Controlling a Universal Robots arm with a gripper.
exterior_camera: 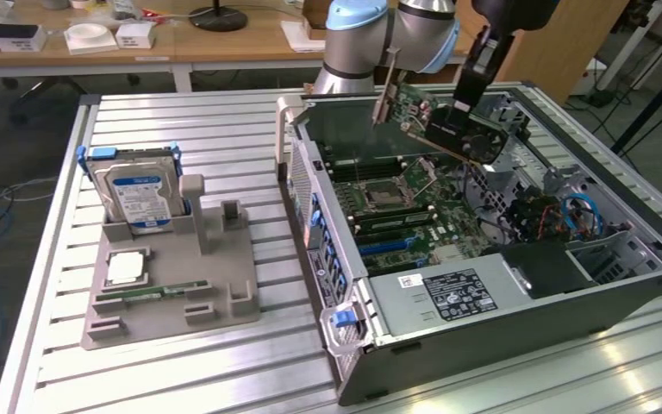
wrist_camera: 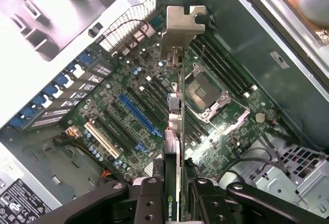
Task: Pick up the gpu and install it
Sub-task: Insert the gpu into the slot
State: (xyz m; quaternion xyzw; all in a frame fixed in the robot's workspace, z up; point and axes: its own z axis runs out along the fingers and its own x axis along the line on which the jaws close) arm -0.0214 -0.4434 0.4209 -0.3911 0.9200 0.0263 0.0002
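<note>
gpu [exterior_camera: 423, 108] green w/ silver bracket [wrist_camera: 182, 26]; motherboard [wrist_camera: 128, 80] green, blue slot [wrist_camera: 140, 115]; hdd [exterior_camera: 138, 197] blue-white label.

— Where is the gpu [exterior_camera: 423, 121]?
— In the air over the open computer case [exterior_camera: 607, 293], clamped in the gripper [wrist_camera: 176, 185], not seated in any slot.
— And its pose?
— Tilted. Green board, with a black cooler on one face. Its silver bracket [exterior_camera: 385, 82] is at the end towards the exterior view's left. The wrist view shows the card edge-on above the motherboard [wrist_camera: 128, 116].
</note>
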